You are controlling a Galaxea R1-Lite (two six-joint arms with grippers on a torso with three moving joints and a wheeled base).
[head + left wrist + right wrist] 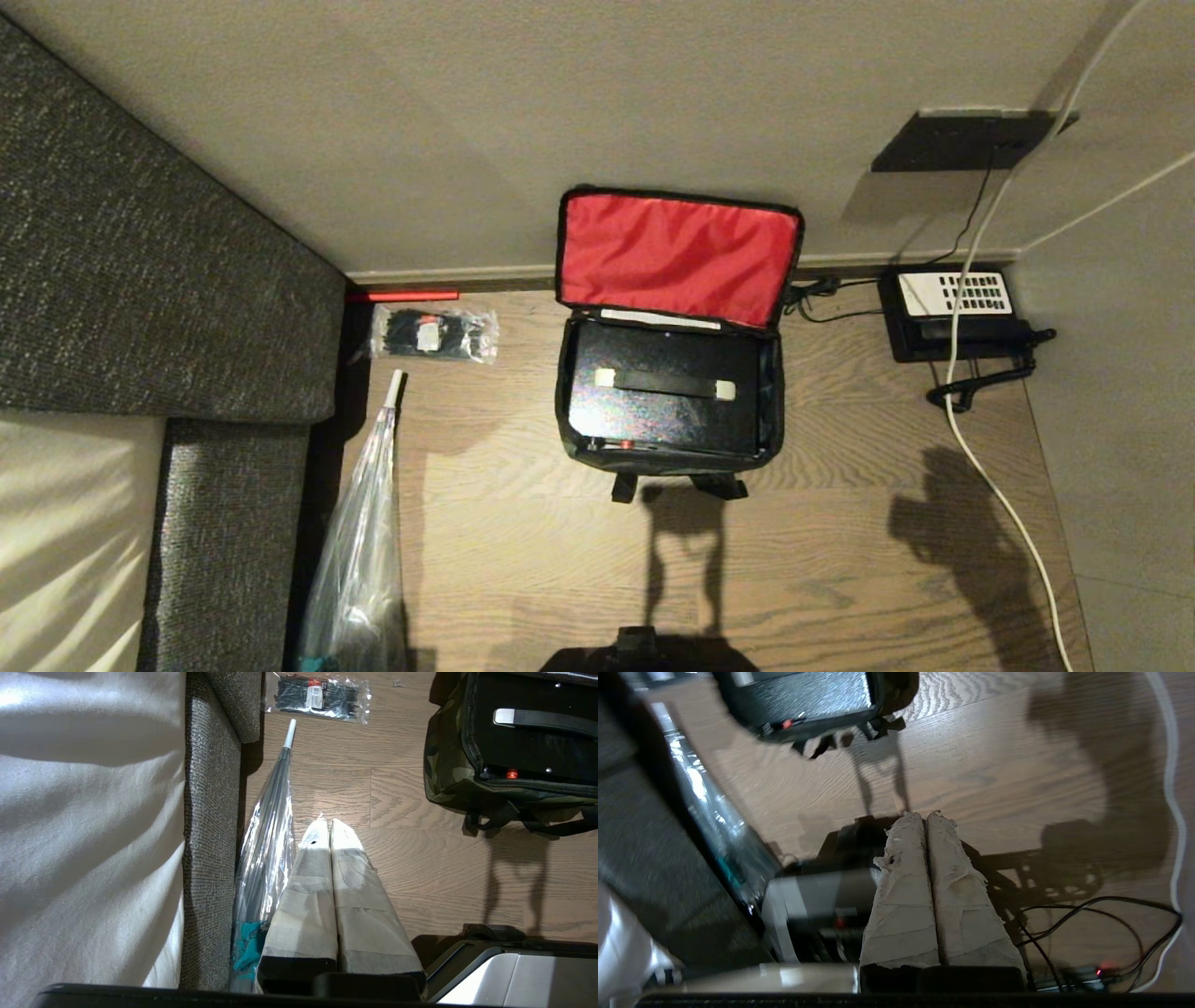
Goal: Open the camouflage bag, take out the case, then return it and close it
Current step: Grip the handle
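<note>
The camouflage bag (563,411) stands on the wooden floor against the wall. Its lid is folded up, showing the red lining (677,252). Inside lies the black case (667,415), top handle up and a small red catch on its near edge. Neither gripper shows in the head view. My left gripper (329,821) is shut and empty over the floor, with the bag (448,756) and case (528,746) further ahead to one side. My right gripper (926,814) is also shut and empty above the floor, well short of the bag (896,690) and case (803,695).
A black telephone (957,313) with its cords sits right of the bag. A white cable (990,467) runs down the floor. A clear packet of black ties (434,334) and a wrapped umbrella (359,551) lie left. A grey upholstered edge (140,280) borders the left.
</note>
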